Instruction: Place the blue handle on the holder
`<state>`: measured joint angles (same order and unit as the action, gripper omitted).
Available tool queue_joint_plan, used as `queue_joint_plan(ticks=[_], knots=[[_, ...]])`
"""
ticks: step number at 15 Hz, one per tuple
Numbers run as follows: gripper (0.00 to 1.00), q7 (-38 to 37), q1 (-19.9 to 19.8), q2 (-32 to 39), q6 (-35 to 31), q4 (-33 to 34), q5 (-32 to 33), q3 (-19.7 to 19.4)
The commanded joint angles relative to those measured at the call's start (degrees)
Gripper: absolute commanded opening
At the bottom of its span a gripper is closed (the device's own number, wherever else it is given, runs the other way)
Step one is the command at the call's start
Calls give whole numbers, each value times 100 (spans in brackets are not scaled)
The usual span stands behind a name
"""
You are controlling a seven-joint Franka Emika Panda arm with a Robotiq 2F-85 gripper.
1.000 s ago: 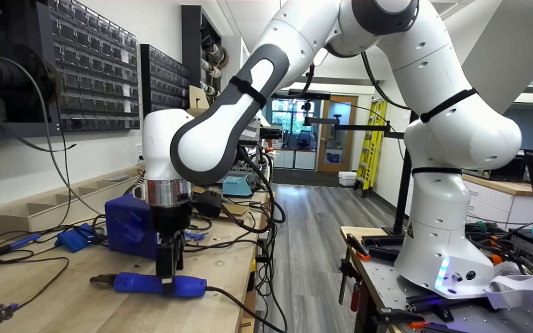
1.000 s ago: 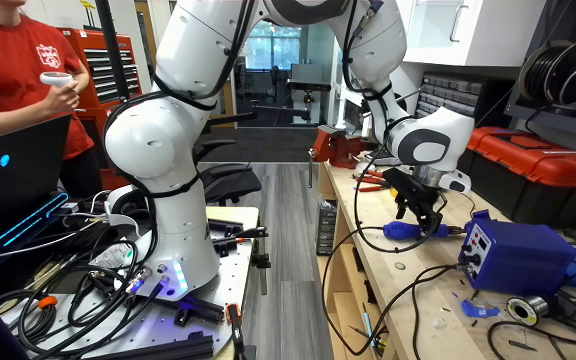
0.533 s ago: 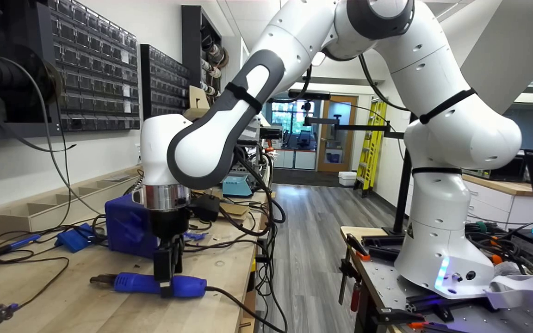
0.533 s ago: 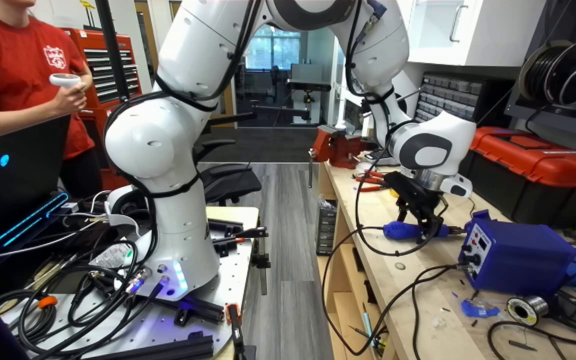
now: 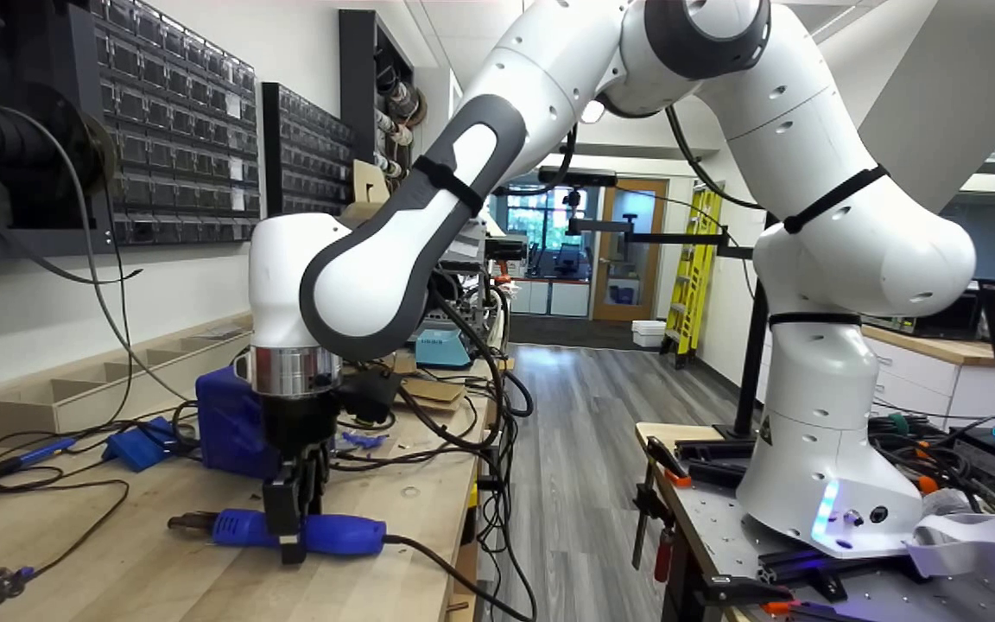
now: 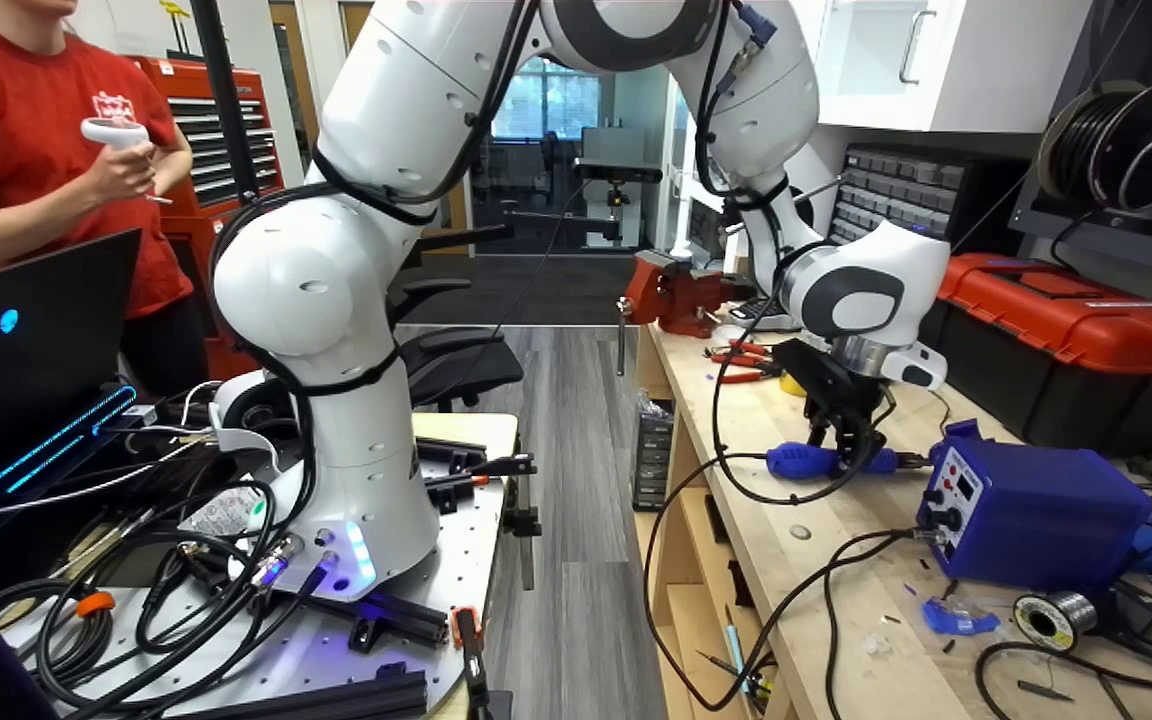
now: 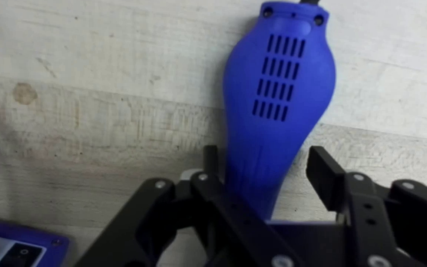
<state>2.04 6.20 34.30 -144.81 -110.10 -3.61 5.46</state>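
Room: we look into a workshop with gray plank flooring (image 5: 541, 449), black drawer racks (image 5: 178, 130) along the wall and a person (image 6: 56, 140) in red holding a white controller (image 6: 114, 132).
Workbench (image 5: 161, 583): pale wood, with a red vise (image 6: 671, 298) and red-handled tools (image 6: 742, 378) showing in an exterior view.
Robot arm (image 6: 296, 270): white, arching across to the workbench.
Toolbox (image 6: 1086, 330): black with a red lid, at the back of the workbench.
Holder (image 6: 1046, 520): we see a dark-blue box standing upright on the workbench in both exterior views.
Blue handle (image 7: 280, 83): lying on bare wood, apart from the holder, with a dark tip (image 5: 193, 522) at one end and a black cord (image 5: 404, 542) at the other.
Gripper (image 7: 263, 163): pointing down, its fingers (image 7: 324, 178) spread, one on either side of the blue handle; in the wrist view we see a gap beside one finger and cannot tell whether the other touches.
Solder spool (image 6: 1054, 622): on the workbench near the holder.
Metallic disc (image 6: 800, 532): flat on the wood.
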Motion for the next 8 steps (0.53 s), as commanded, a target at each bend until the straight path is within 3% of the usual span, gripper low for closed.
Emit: queue_joint_plan(ticks=[1, 4, 8], knots=[[33, -443, 140, -156, -83, -62, 68, -90], [13, -632, 163, -247, -87, -126, 59, -117], [13, -747, 167, -376, -96, -189, 55, -125]])
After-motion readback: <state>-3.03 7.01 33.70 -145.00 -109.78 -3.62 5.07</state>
